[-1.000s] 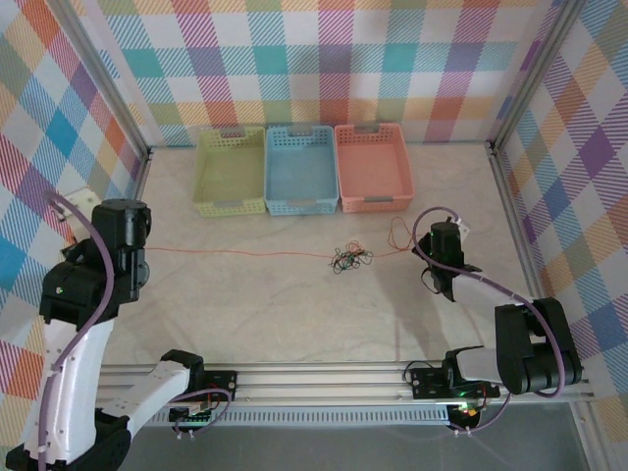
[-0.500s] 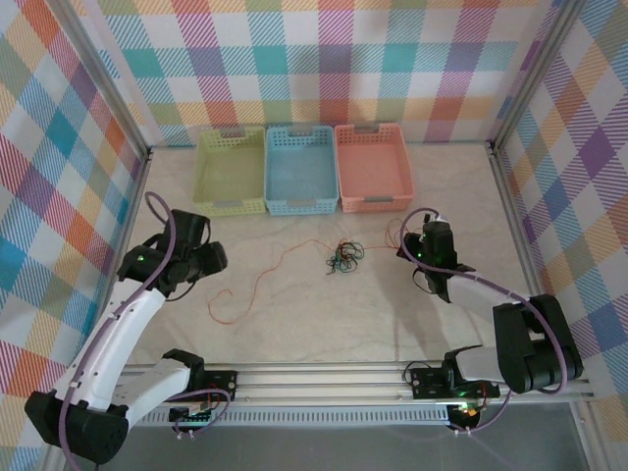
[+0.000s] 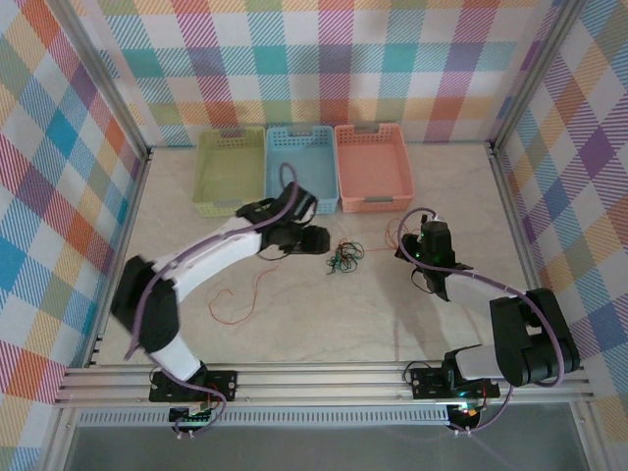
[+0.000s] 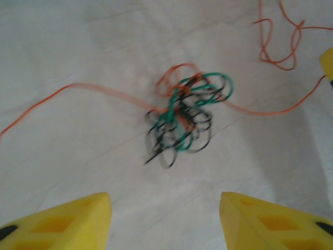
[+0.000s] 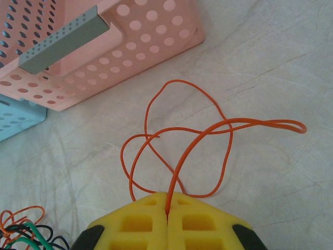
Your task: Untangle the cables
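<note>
Cables (image 4: 182,117): orange, green, black, tangled knot on table (image 3: 294,329), between both arms | left gripper (image 4: 164,221): fingers apart, near knot, touching nothing | right gripper (image 5: 167,200): pressed together, clamped on orange cable (image 5: 179,81) beside pink basket (image 5: 130,36)

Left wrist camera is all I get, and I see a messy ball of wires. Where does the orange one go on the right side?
Observer: To the right end effector, which is shut on the orange cable just below a few loose loops.
Operator: Is anything close to those loops?
Observer: Yes, a pink basket stands just behind them.
Operator: And where does the orange bit going left end up?
Observer: From above, it leaves the tangle and lies loose on the table, curling round at the near left with nothing holding it.
</note>
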`<state>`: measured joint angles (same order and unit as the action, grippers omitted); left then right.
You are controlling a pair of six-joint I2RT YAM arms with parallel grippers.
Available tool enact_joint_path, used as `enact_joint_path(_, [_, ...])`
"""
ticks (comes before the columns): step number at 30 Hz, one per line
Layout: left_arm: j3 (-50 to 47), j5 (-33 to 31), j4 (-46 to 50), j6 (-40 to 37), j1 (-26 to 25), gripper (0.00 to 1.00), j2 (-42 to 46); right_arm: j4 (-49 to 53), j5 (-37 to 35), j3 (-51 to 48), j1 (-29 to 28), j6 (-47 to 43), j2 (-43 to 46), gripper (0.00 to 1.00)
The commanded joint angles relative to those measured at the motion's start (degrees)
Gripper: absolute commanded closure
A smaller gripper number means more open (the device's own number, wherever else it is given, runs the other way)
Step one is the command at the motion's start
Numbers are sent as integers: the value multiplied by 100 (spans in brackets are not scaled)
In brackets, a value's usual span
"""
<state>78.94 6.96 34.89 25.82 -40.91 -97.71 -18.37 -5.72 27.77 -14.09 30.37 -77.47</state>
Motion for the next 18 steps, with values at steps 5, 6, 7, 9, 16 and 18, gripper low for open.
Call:
enact_joint_path(5, [1185,601,113,-618,-87,43,-1234,-105,24,149,-31,-128,-22,100])
enact_joint_path(6, [1260,686,72,-663,-93,41,-1324,-105,35,156,-32,-112,-41,100])
enact_joint_path(7, [1333,661,64,-695,-85,40,-1400,-105,52,165,-32,-103,-75,100])
enact_joint_path(9, [1593,627,199,-817,-101,39,-1627,-108,71,165,-33,-103,-101,100])
enact_joint_path(16, [2670,234,1014,-1189,-181,44,-2469,-116,53,167,-33,-108,-104,100])
enact_joint_path(18, [2977,78,1261,-1250,-174,47,-2718,-119,36,167,-31,-112,-102,100])
